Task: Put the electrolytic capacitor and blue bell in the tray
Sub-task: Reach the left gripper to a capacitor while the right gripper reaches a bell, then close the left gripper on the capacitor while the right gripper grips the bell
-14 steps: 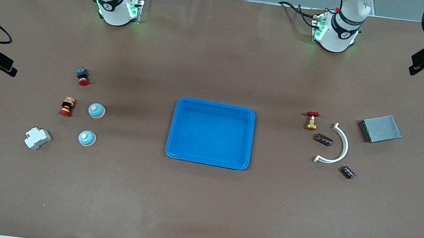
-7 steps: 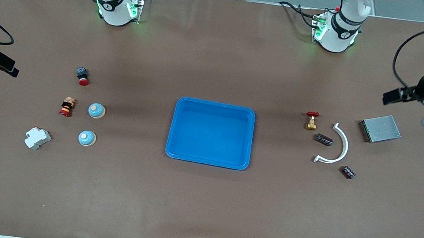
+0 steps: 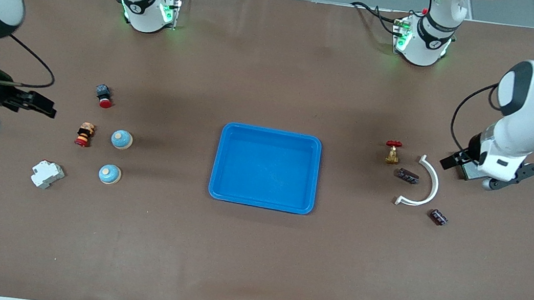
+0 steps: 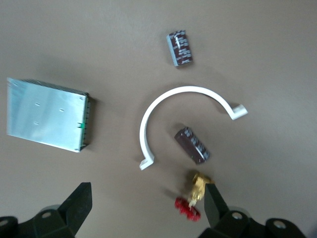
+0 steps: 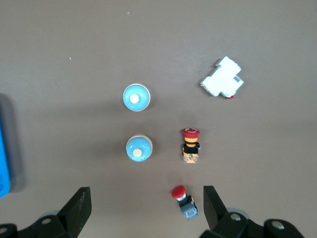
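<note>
The bright-blue tray (image 3: 272,131) lies empty at the table's middle. Two blue bells (image 3: 121,139) (image 3: 109,173) stand toward the right arm's end and also show in the right wrist view (image 5: 135,97) (image 5: 138,148). Two dark electrolytic capacitors (image 3: 406,176) (image 3: 438,217) lie toward the left arm's end and also show in the left wrist view (image 4: 192,145) (image 4: 180,48). My left gripper (image 4: 147,206) is open and empty, high over the table by the grey box. My right gripper (image 5: 144,206) is open and empty, high over the right arm's end.
A brass valve with a red handle (image 3: 392,152), a white curved piece (image 3: 435,179) and a grey metal box (image 4: 47,114) lie by the capacitors. Two red push buttons (image 3: 104,95) (image 3: 85,134) and a white breaker (image 3: 47,174) lie by the bells.
Both arms have swung in from the table's ends: the left hand now hangs over the grey box, and the right hand has come closer to the buttons and bells. Nothing on the table moved.
</note>
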Robot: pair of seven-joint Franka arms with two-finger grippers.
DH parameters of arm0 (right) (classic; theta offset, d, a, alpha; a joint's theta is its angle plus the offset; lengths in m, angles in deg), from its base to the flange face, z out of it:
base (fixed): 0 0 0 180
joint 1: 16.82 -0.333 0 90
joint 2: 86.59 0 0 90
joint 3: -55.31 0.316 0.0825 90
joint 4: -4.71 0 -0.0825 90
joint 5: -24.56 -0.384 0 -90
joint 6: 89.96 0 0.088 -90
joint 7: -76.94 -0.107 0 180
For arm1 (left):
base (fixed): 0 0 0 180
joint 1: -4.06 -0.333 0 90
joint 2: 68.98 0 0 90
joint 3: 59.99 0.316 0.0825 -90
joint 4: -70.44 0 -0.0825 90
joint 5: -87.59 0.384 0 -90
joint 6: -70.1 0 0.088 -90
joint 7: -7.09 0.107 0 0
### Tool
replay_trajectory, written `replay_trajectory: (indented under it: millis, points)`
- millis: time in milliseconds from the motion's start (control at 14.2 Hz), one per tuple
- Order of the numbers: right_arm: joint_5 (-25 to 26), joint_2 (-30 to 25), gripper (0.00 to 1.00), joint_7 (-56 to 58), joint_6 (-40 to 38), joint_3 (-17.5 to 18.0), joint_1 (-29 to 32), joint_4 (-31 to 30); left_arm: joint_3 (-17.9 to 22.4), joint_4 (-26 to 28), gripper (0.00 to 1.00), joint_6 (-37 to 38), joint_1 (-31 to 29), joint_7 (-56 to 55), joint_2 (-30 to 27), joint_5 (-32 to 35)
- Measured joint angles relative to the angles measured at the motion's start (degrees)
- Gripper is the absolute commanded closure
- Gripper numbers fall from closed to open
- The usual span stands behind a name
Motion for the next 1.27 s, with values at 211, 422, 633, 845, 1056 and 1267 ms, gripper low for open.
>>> replay_trajectory:
  millis: [211,422,633,845,1056,1267]
  points:
    - [0.0,0.0,0.0,-1.7,9.6,0.2,-1.3,-8.1,-0.1,0.2,0.12,-5.5,0.1,-9.1,5.8,0.0]
    - [0.0,0.3,0.0,-1.8,20.1,0.3,-2.4,-16.3,-0.6,0.2,0.13,-10.4,0.1,-17.2,10.5,0.0]
    - [0.0,2.3,0.0,-1.8,26.5,0.3,-3.0,-21.1,-2.2,0.2,0.14,-14.2,0.1,-24.5,13.8,0.0]
    - [0.0,5.1,0.0,-1.8,33.6,0.3,-3.4,-24.0,-3.6,0.2,0.18,-16.3,0.3,-28.3,16.4,0.0]
    - [0.0,8.4,0.0,-1.8,38.3,0.3,-3.7,-25.5,-3.6,0.6,0.25,-17.1,0.3,-28.5,17.6,0.0]
    - [0.0,11.0,0.0,-1.8,43.1,0.3,-3.9,-26.9,-3.6,0.9,0.51,-17.3,0.3,-28.5,18.4,0.0]
